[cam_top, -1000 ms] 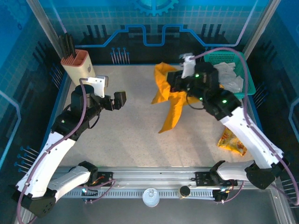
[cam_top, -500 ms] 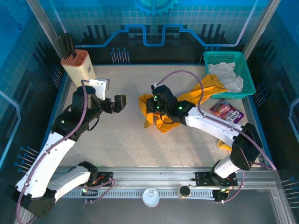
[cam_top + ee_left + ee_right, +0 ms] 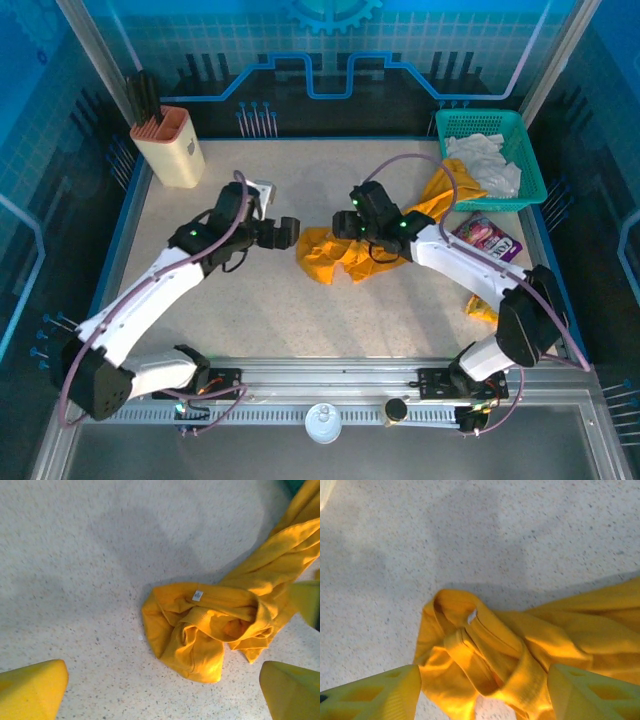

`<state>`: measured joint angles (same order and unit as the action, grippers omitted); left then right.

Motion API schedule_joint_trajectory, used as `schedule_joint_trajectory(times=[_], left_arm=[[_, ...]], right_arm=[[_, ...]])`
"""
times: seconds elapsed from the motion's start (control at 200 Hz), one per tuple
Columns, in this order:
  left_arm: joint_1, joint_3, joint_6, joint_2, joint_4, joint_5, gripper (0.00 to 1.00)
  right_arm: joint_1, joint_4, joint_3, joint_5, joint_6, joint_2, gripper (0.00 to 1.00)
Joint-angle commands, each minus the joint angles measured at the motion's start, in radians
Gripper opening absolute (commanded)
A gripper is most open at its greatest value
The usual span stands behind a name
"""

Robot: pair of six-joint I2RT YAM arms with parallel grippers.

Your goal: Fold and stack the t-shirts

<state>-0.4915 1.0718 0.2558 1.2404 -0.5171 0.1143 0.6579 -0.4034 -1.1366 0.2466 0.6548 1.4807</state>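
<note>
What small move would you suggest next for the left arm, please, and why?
Probably lower the open left tool onto the labelled collar of the orange t-shirt and close. The shirt lies crumpled on the table, and the right tool also hovers open above it, so it needs gripping before spreading flat.

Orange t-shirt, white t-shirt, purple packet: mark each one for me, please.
orange t-shirt [image 3: 325, 258], top view, middle of the crumpled heap.
white t-shirt [image 3: 488, 165], top view, bunched cloth inside the green basket [image 3: 480, 122].
purple packet [image 3: 487, 237], top view, centre of its printed face.
</note>
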Motion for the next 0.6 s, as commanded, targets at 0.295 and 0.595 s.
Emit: schedule_joint_trajectory(times=[0.295,0.595], left_arm=[[-0.225,0.112,0.044,0.401,0.210,0.076,0.99],[-0.239,0.235,0.020,0.694,0.262,0.125,0.99]], right_arm=[[-0.414,0.018,0.251,0.065,0.051,-0.237,0.98],[-0.527,0.103,0.087,0.047,0.071,0.102,1.00]])
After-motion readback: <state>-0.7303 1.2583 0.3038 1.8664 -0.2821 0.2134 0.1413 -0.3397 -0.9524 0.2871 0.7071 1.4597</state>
